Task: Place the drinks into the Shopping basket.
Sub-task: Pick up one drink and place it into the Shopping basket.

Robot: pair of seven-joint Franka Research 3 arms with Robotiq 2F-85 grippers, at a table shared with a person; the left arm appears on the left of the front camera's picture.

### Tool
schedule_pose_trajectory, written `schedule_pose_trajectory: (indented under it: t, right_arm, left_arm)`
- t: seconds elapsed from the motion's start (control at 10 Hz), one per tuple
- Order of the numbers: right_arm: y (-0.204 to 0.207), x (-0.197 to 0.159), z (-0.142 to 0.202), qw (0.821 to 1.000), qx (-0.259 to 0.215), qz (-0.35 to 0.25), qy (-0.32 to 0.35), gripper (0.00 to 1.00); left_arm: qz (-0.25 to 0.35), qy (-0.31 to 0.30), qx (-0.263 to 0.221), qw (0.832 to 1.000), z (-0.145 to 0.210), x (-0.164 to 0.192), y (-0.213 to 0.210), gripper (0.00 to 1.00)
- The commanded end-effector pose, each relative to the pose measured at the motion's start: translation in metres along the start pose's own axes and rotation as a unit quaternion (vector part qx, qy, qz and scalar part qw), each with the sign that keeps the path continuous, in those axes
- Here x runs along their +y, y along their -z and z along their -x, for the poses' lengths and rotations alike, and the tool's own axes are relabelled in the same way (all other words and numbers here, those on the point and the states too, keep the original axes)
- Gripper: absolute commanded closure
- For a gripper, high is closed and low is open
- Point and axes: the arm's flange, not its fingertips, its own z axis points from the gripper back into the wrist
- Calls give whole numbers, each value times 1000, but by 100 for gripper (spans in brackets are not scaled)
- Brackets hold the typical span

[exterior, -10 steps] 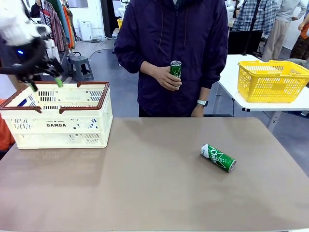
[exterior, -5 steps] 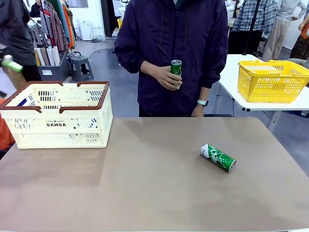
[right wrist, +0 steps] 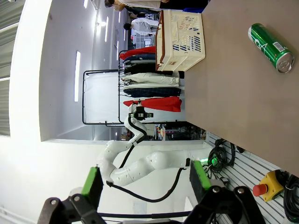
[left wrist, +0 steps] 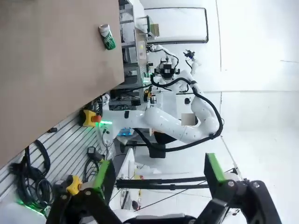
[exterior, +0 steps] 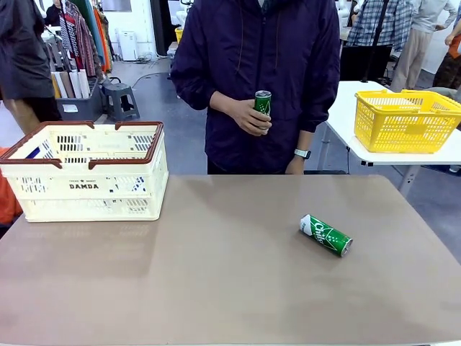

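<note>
Near the brown table's [exterior: 216, 288] right edge lies a green metal can [exterior: 325, 236], probably next to grasp; left gripper [left wrist: 159, 179] and right gripper [right wrist: 145, 182] gape empty.

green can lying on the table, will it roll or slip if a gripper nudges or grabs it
Likely to roll: the green can lies on its side on the flat table, so a sideways nudge would probably send it off. Its round, glossy wall may slip in a grip unless held squarely across the middle.
</note>
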Motion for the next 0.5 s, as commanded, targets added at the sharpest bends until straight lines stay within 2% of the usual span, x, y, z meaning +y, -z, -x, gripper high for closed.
schedule_pose_trajectory:
  t: [0.0,0.4]
  right_arm:
    - [1,7,-1,1000,-3,-8,9,0]
    - [1,7,-1,1000,-3,-8,9,0]
  left_arm:
    - [-34,15,-2,999,-6,-50,15,0]
    - [-34,15,-2,999,-6,-50,15,0]
